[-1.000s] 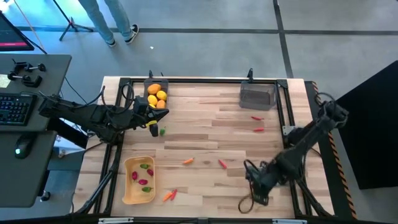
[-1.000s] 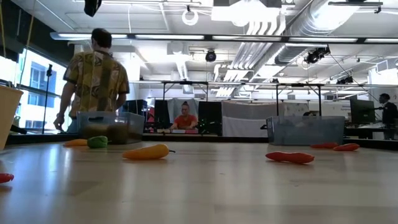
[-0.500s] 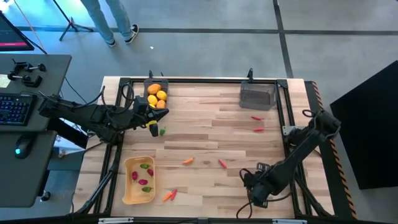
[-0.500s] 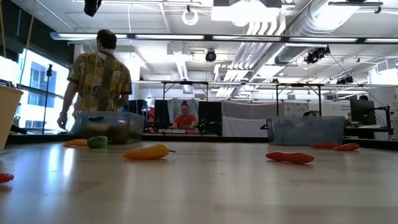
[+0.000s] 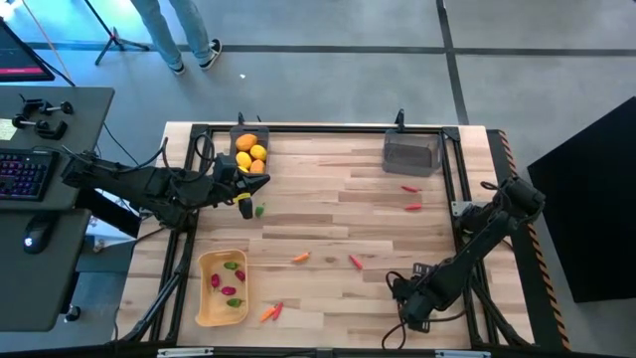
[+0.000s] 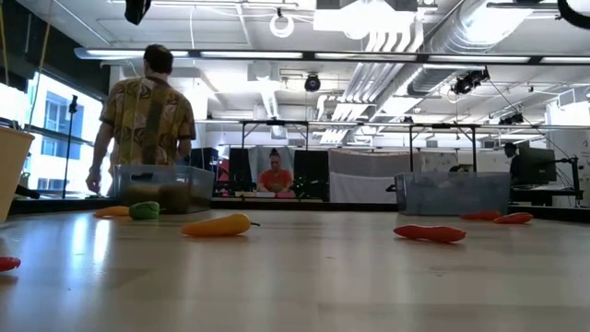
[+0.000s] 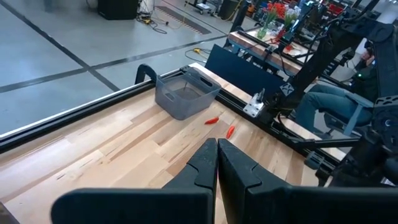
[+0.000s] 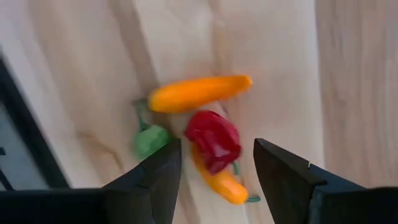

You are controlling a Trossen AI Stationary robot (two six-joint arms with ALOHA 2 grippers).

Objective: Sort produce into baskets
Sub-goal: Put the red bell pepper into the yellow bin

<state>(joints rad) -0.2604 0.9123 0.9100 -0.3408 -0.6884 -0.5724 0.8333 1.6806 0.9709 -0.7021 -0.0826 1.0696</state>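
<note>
The light wooden table [image 5: 328, 214] carries a dark grey bin [image 5: 249, 151] of yellow and orange fruits at its far left corner, a second dark grey bin [image 5: 411, 153] at the far right, and a tan tray [image 5: 204, 298] near the front left. Loose on the boards lie two red pieces [image 5: 409, 197] below the right bin, a green piece [image 5: 259, 210], an orange piece [image 5: 300, 258], a red piece [image 5: 355, 262] and a small orange-red cluster [image 5: 270, 312] beside the tray.

Open-plan lab, exposed ducts [image 6: 479, 41], workbenches [image 6: 442, 129]
</note>
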